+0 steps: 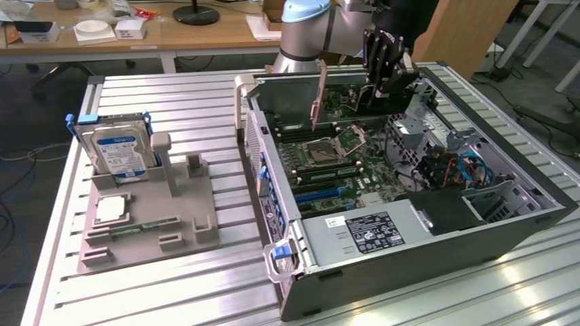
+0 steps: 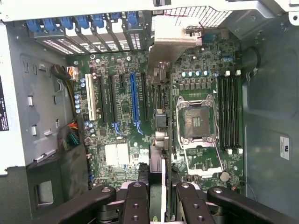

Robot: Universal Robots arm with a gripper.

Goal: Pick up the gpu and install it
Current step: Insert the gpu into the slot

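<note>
Ribbed aluminium slats form the table. On it a dark grey tower computer case lies on its side with the panel off, so the green motherboard faces upward. To the exterior view's left sits a grey moulded parts tray, with a silver hard drive with a blue label standing in it and a narrow green memory stick lying flat.

The black-fingered gripper hangs over the far end of the case, clamped on the gpu, a thin dark expansion card held on edge and clear of the board. In the wrist view the card runs edge-on between the two fingers, and its pale metal end bracket points toward the rear wall with the row of blue slot latches.

The step in hand looks like lining the card up over an expansion slot. It appears to sit between the long blue slot and the open silver processor socket, though the height makes it hard to tell which slot lies below it. To do this well, the card should stay upright and parallel to the slot, with the bracket meeting a rear opening as the contact edge meets the slot. The descent should be straight, since a tilt could jam one corner or scrape nearby components.
</note>
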